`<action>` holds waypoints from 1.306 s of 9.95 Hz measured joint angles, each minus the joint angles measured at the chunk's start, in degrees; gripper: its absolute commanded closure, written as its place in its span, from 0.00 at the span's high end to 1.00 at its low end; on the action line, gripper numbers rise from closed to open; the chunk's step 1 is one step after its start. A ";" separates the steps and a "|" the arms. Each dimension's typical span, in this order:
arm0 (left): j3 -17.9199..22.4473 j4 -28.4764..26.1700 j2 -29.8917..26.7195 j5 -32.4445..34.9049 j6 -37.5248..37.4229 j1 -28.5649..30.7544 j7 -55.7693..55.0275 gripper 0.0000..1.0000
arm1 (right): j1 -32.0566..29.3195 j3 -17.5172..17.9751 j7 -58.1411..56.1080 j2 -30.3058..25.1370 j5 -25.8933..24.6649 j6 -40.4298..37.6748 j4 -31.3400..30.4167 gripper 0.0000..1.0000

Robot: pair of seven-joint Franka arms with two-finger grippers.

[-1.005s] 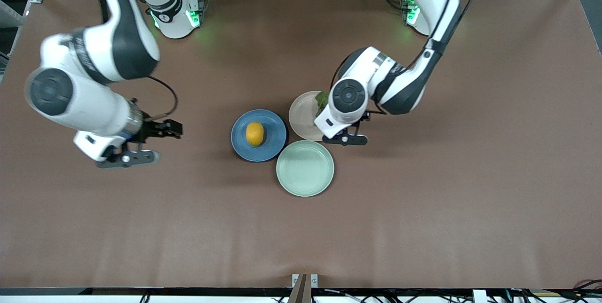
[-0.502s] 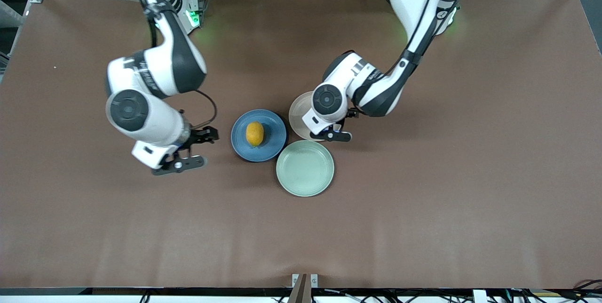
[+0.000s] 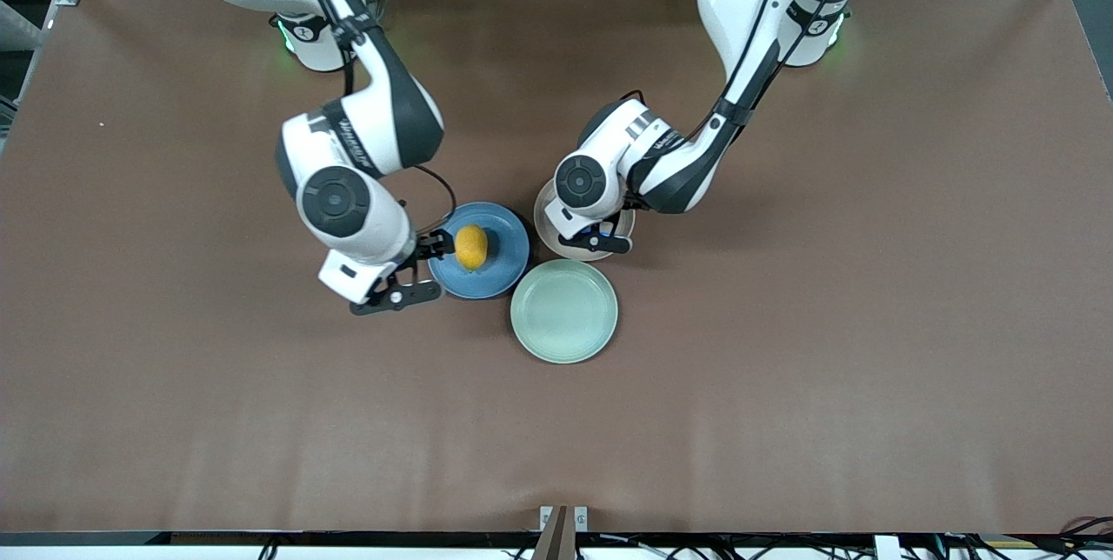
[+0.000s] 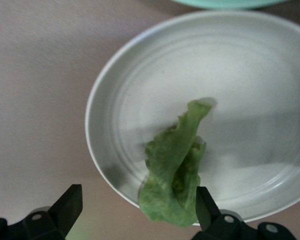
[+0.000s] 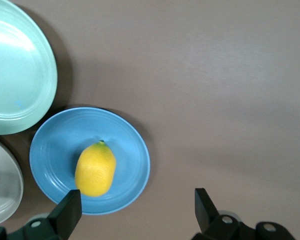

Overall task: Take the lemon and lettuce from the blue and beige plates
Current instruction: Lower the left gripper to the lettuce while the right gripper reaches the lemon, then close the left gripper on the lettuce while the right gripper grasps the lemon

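The lemon (image 3: pixel 471 247) lies on the blue plate (image 3: pixel 509 269), also clear in the right wrist view as lemon (image 5: pixel 95 169) on blue plate (image 5: pixel 125 150). My right gripper (image 3: pixel 417 270) hangs open over that plate's rim at the right arm's end, empty (image 5: pixel 135 210). The lettuce (image 4: pixel 175 175) lies on the beige plate (image 4: pixel 140 100) near its rim. My left gripper (image 4: pixel 138 209) is open above it, one finger beside the leaf, the other over bare table. In the front view the left gripper (image 3: pixel 600 234) covers the lettuce over the beige plate (image 3: pixel 546 230).
A mint-green plate (image 3: pixel 563 310) with nothing on it sits nearer the front camera, touching both other plates; it also shows in the right wrist view (image 5: pixel 15 70). Bare brown table surrounds the three plates.
The right arm has swung from its end of the table in to the blue plate's rim. The left gripper has shifted farther over the beige plate and now hides the lettuce. Both stayed open.
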 measured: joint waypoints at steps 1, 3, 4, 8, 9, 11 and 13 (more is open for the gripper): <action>-0.02 0.01 0.53 0.00 0.00 -0.83 -0.01 1.00 | 0.61 0.00 0.93 0.63 0.00 2.56 -1.46 1.00; -0.01 0.02 1.38 -0.01 0.01 -2.05 -0.06 1.00 | 1.10 0.00 1.39 1.08 0.86 5.15 -3.74 1.00; -0.01 0.03 1.64 -0.01 0.01 -2.34 -0.06 1.00 | 1.33 0.01 2.11 1.08 2.20 7.17 -4.83 1.00; 0.01 0.09 2.12 -0.01 1.08 -2.90 -0.36 0.00 | 3.43 0.02 6.35 1.12 3.31 12.98 -10.31 1.00; 0.01 0.11 2.14 -0.01 1.18 -3.38 -2.13 0.00 | 3.76 0.01 7.43 1.11 3.32 13.15 -10.99 1.00; 0.11 0.21 2.16 -0.01 1.29 -4.45 -5.64 0.00 | 4.36 0.02 9.62 1.11 3.38 13.58 -11.96 1.00; 0.19 0.42 2.17 -0.01 1.40 -4.67 -6.74 0.00 | 5.22 0.03 11.45 1.11 4.31 16.15 -13.38 1.00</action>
